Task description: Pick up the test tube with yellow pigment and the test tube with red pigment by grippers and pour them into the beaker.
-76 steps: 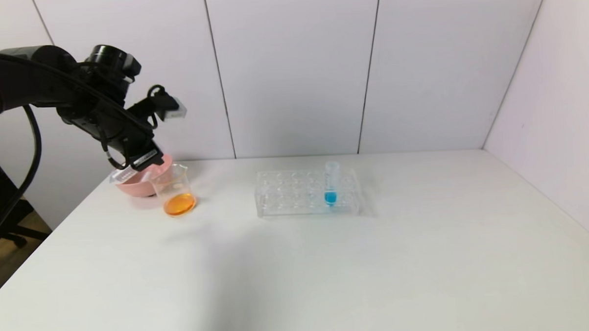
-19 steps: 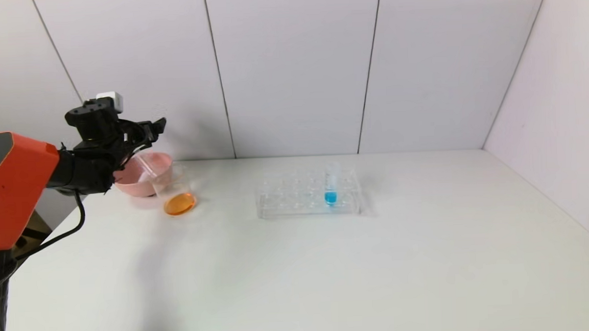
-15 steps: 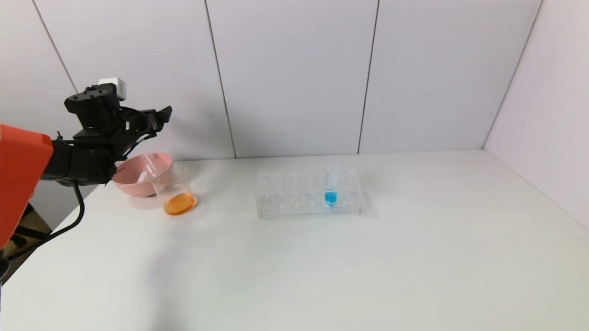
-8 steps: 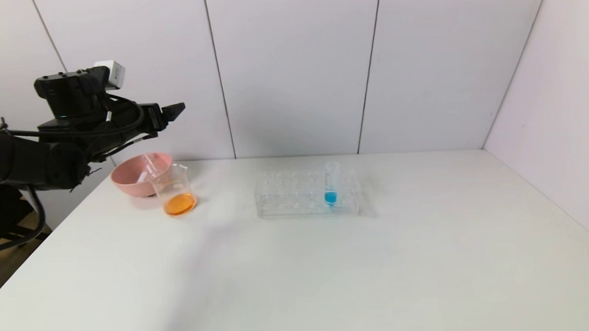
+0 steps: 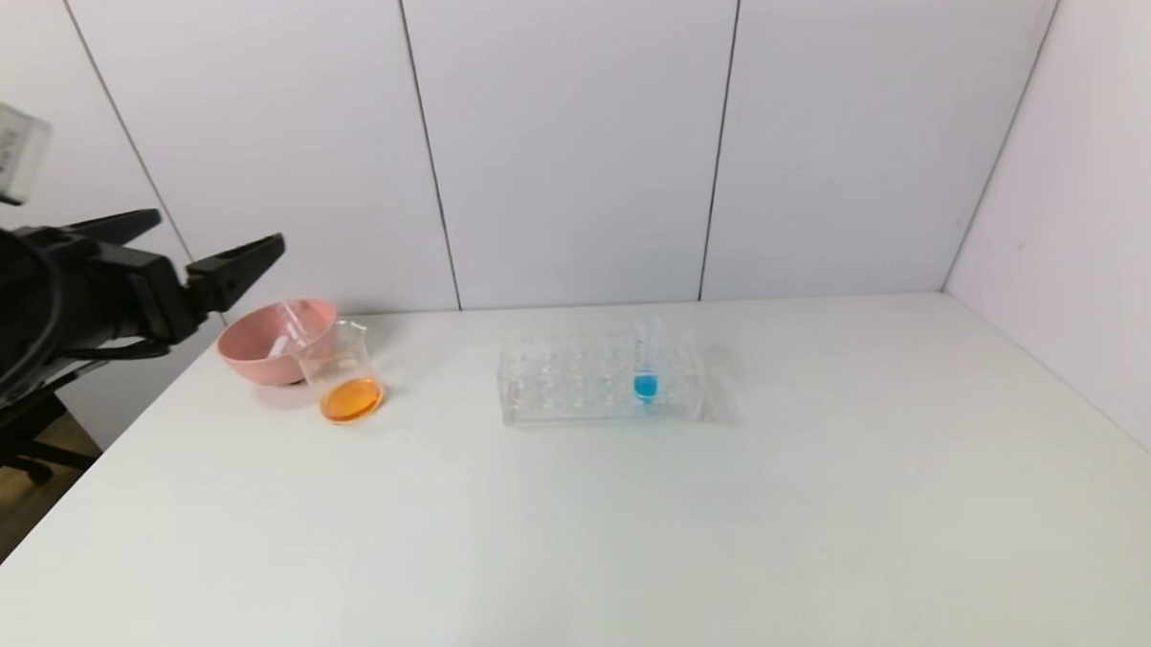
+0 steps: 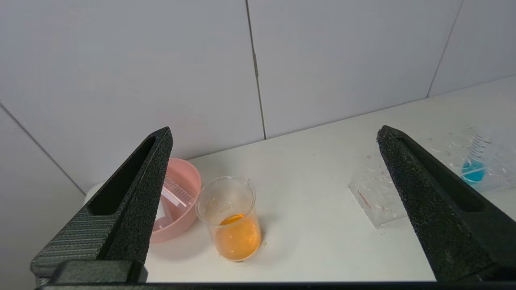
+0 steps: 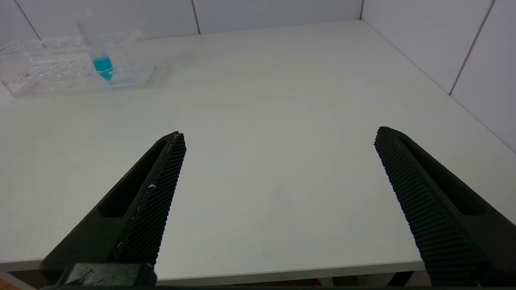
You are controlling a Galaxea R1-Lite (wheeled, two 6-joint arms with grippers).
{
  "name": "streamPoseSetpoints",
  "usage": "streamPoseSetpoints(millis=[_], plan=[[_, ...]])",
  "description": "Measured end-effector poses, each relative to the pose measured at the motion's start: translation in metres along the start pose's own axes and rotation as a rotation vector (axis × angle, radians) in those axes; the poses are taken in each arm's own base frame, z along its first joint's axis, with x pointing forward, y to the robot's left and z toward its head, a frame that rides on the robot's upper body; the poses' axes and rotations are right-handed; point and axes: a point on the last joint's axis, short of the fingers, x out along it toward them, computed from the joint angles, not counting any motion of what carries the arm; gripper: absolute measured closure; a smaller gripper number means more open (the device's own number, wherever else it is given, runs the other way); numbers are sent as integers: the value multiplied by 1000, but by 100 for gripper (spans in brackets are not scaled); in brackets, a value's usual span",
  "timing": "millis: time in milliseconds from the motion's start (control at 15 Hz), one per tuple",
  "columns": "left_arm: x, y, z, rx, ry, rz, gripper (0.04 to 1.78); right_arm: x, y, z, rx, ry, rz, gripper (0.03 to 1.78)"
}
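Note:
The beaker (image 5: 344,372) stands at the table's back left and holds orange liquid; it also shows in the left wrist view (image 6: 233,219). No tube with a yellow or red tip is in view. Clear tubes with white bands (image 5: 285,331) lie in the pink bowl (image 5: 251,362), one showing in the left wrist view (image 6: 176,196). My left gripper (image 5: 213,231) is open and empty, raised off the table's left edge, short of the bowl and beaker (image 6: 274,135). My right gripper (image 7: 280,134) is open and empty, low over the table's front edge, out of the head view.
A clear many-holed rack (image 5: 577,376) stands mid-table at the back with one blue-tipped tube (image 5: 645,364) upright in it; both show in the right wrist view, rack (image 7: 48,70) and tube (image 7: 100,56). Walls close the back and right. The white table (image 5: 640,532) stretches in front.
My left arm has lifted away from the pink bowl and drawn back to the left, its fingers spread wider. Five seconds ago it held a tube at the bowl; now it is empty.

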Motion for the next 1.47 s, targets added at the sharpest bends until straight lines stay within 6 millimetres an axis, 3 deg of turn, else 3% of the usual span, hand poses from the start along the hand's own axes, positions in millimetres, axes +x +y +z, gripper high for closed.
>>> streamPoseSetpoints(millis=[400, 533, 733, 1000, 1333, 1467], plan=[[-147, -20, 29, 68, -107, 109, 6, 0, 0, 0, 0, 0, 0, 10], [-192, -27, 24, 77, -130, 149, 6, 0, 0, 0, 0, 0, 0, 10], [-237, -36, -1, 92, -108, 232, 6, 0, 0, 0, 0, 0, 0, 10], [-262, -49, -50, 105, -139, 231, 6, 0, 0, 0, 0, 0, 0, 10], [-243, -55, -137, 29, 56, 200, 6, 0, 0, 0, 0, 0, 0, 10], [-239, -56, -156, -68, 97, 195, 6, 0, 0, 0, 0, 0, 0, 10]])
